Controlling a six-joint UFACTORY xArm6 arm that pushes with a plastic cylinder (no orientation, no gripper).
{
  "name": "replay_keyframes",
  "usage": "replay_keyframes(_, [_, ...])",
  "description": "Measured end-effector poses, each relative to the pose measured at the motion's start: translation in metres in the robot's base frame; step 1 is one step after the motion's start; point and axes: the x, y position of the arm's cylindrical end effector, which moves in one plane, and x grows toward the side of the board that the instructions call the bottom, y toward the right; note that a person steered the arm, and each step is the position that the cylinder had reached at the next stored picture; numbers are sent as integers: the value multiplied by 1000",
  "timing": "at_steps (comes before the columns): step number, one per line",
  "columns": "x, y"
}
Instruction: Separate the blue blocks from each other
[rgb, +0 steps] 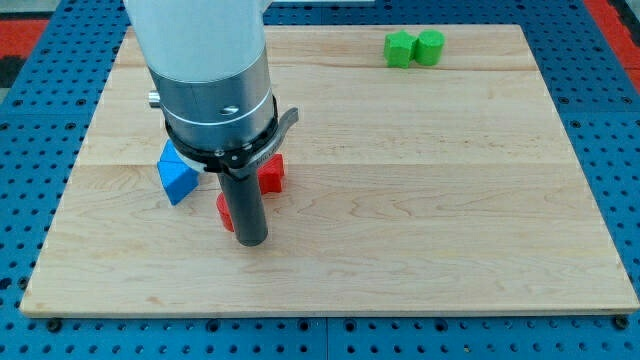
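A blue block (177, 176) lies at the left of the wooden board (420, 200), partly hidden under the arm's silver body, so I cannot tell its full shape or whether a second blue block lies behind it. My tip (251, 241) stands just right of and below it. A red block (225, 211) touches the rod on its left side, partly hidden. Another red block (272, 173) sits just up and right of the rod.
Two green blocks, a star-like one (400, 48) and a rounder one (430, 46), touch each other at the view's top right. The board lies on a blue pegboard table (30, 150). The arm's body (205, 70) covers the upper left of the board.
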Motion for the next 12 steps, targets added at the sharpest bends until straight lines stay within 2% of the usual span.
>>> replay_keyframes(2, [4,-2])
replay_keyframes(4, [16,-67])
replay_keyframes(5, [0,-83])
replay_keyframes(12, [-113,-82])
